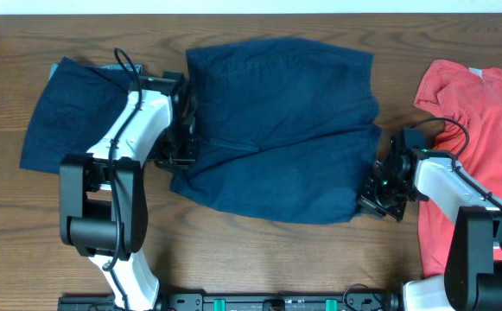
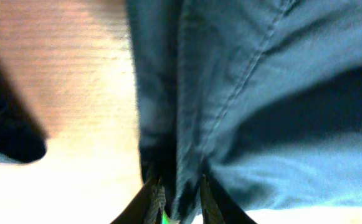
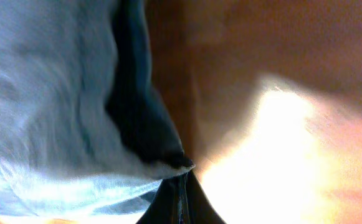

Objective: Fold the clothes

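Stage: an early fold is judged to be in hand. The shorts are held only at the right, and no finished fold is seen in them.
Done: a navy garment at the left is laid as a flat, compact shape and is judged to be folded.
Left: the shorts are to be folded down to a small shape. A red shirt at the right edge lies spread and loose, and is judged untouched.
Place: the shorts are laid at the middle of the table, between the two arms. They are near the red shirt and near the navy garment.
Look: the shorts are dark navy, broad and roughly four-sided. The near edge is slanted and the surface is rumpled. A stitched seam and a deep shadowed crease are shown in the left wrist view.
Left gripper: it is set at the left edge of the shorts. Its fingers are slightly open around a fold of that cloth, which is seen between them.
Right gripper: it is set at the near right corner. Its fingers are brought fully together, and the cloth is drawn to a point at their tips, so a pinch on the corner is judged.
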Controlling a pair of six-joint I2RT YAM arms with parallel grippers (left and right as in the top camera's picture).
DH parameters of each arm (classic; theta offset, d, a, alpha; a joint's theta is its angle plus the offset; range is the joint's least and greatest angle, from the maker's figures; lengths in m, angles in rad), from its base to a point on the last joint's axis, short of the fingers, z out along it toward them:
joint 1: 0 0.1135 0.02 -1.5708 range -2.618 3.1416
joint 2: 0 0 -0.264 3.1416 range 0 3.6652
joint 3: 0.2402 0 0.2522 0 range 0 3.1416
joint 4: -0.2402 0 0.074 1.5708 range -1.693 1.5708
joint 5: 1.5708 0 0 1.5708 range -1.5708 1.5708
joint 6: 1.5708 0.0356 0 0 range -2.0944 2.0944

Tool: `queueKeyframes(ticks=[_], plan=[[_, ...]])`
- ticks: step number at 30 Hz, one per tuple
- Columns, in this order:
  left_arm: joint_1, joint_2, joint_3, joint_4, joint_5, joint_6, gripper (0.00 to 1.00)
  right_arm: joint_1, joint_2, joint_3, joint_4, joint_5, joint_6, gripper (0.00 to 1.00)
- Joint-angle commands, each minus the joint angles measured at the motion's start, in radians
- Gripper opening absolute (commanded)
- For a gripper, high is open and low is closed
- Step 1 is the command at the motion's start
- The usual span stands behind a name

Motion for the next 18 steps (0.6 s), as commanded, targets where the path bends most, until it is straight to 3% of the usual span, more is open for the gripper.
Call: queueKeyframes(ticks=[1, 3, 6, 12, 18], plan=[[0.034, -0.063, 0.046, -0.053, 0.004, -0.043, 0.23, -0.009, -0.016, 0.037, -0.029, 0.089, -0.03, 0.01], [0.056, -0.1, 0.046, -0.082, 0.013, -0.07, 0.26, -0.011, -0.04, 0.048, -0.042, 0.097, -0.029, 0.01], [0.084, -0.133, 0.03, -0.1, 0.035, -0.106, 0.49, -0.013, -0.083, 0.056, -0.046, 0.097, -0.029, 0.01], [0.105, -0.135, -0.091, -0.052, 0.167, -0.121, 0.46, -0.014, -0.152, 0.057, -0.059, 0.096, -0.029, 0.01], [0.104, -0.135, -0.279, 0.13, 0.234, -0.121, 0.44, -0.013, -0.157, 0.057, -0.06, 0.096, -0.029, 0.01]])
